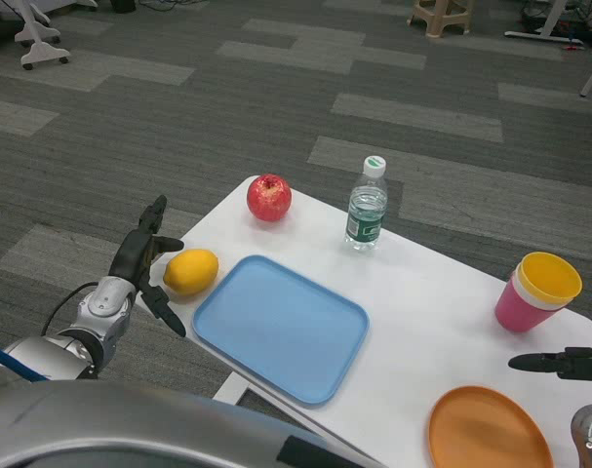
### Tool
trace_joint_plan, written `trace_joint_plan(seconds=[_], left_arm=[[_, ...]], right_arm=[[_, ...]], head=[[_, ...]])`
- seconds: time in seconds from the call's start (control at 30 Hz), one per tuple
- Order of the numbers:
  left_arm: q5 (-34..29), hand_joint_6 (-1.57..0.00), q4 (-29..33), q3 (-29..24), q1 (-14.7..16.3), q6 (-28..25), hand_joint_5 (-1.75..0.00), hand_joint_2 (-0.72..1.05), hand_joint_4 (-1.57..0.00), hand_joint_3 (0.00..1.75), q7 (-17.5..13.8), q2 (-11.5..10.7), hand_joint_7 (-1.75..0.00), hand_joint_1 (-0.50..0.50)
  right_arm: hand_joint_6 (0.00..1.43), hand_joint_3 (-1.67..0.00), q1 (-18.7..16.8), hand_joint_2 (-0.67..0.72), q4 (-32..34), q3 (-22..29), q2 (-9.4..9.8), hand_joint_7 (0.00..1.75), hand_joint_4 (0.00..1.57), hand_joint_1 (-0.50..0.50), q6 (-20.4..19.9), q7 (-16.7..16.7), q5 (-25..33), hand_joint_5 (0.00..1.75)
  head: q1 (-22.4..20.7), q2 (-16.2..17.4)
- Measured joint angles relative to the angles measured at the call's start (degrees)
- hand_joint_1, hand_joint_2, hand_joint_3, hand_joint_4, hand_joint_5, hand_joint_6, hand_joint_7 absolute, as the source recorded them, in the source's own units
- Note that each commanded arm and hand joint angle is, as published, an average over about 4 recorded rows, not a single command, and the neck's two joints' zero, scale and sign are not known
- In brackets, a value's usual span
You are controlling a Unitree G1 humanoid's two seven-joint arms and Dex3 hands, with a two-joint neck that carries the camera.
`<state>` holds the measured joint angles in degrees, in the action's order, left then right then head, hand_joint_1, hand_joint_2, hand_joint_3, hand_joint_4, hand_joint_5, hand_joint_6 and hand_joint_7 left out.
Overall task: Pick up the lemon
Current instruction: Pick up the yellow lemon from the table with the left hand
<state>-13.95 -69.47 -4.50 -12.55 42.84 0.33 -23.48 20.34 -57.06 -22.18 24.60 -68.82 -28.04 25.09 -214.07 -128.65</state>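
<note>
Head view shows us looking down over our white desk [422, 292], which runs diagonally across the grey carpeted floor [178, 117]. Our left hand [144, 263] sits at about nine o'clock from the desk's middle, at the desk's left edge, with its fingers spread apart and nothing held between them. The lemon [191, 271] lies on the desk just beside that hand, at its three o'clock; one finger reaches toward the top of the fruit and another extends below it, but we cannot tell whether either actually touches it. At the lemon's four o'clock, just beside it, lies the light blue tray [279, 328], flat on the desk. A red apple [269, 197] rests near the far corner, at twelve o'clock from the tray, well apart from the lemon. A clear water bottle [367, 207] with a green-and-white cap stands upright at the apple's three o'clock. Toward the desk's right end, a yellow cup [549, 277] is nested in a pink cup [517, 308]. An orange plate [489, 429] lies at six o'clock from those cups, near the front edge. Our right hand [559, 364] shows only partly at the picture's right edge, fingers pointing toward nine o'clock, holding nothing that we can see; how far its fingers are apart we cannot tell.
</note>
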Motion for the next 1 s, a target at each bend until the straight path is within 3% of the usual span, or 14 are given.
trace_joint_plan(seconds=[0.23, 0.4, 0.53, 0.67, 0.8, 0.9, 1.0], left_arm=[[0.0, 0.0, -0.01, 0.49, -0.13, -0.39, -1.33, -0.64, -0.11, 0.09, -0.22, -0.02, 0.0, -0.5], [0.0, 0.0, -0.01, 0.85, -0.17, -0.51, -1.33, -0.26, -0.1, 0.04, -0.27, -0.04, -0.02, -0.49], [0.0, 0.0, -0.02, 1.53, -0.21, -1.06, -1.33, -0.1, -0.07, 0.04, -0.33, -0.1, -0.1, -0.48], [0.18, 0.0, -0.02, 2.06, -0.33, -1.69, -1.36, -0.37, -0.04, 0.07, -0.4, -0.1, -0.47, -0.5], [1.45, 0.0, 0.01, 2.12, -0.47, -2.89, -1.49, -0.46, -0.04, 0.04, -0.82, -0.12, -0.77, -0.5], [1.73, 0.0, 0.03, 2.12, -0.54, -3.65, -1.54, -0.44, -0.04, 0.07, -1.5, -0.12, -0.87, -0.5], [1.77, 0.0, 0.04, 2.12, -0.59, -4.19, -1.54, -0.3, -0.05, 0.09, -2.1, -0.12, -1.12, -0.5]], right_arm=[[0.0, 0.0, 0.0, 0.6, 0.0, -0.02, 0.0, 0.0, 0.0, -0.42, 0.0, 0.0, 0.01, 0.0], [0.0, 0.0, 0.0, 0.6, 0.0, -0.02, 0.0, 0.0, 0.0, -0.42, 0.0, 0.0, 0.01, 0.0], [0.0, 0.0, 0.0, 0.6, 0.0, -0.06, 0.0, 0.0, 0.0, -0.42, 0.0, 0.0, 0.01, 0.0], [0.0, 0.0, 0.0, 0.6, 0.0, -0.14, 0.0, 0.0, 0.0, -0.42, 0.0, 0.0, 0.01, 0.0], [0.0, 0.0, 0.0, 0.6, 0.0, -0.19, 0.0, 0.0, 0.0, -0.42, 0.0, 0.0, 0.01, 0.0], [0.0, 0.0, 0.0, 0.6, 0.0, -0.2, 0.0, 0.0, 0.0, -0.43, 0.0, 0.0, 0.01, 0.0], [0.0, 0.0, 0.0, 0.6, 0.0, -0.21, 0.0, 0.0, 0.0, -0.44, 0.0, 0.0, 0.01, 0.0]], head=[[-0.05, 0.28], [-0.07, 0.33], [0.01, 0.5], [-0.01, 0.67], [0.03, 0.77], [0.04, 0.87], [-0.01, 1.01]])
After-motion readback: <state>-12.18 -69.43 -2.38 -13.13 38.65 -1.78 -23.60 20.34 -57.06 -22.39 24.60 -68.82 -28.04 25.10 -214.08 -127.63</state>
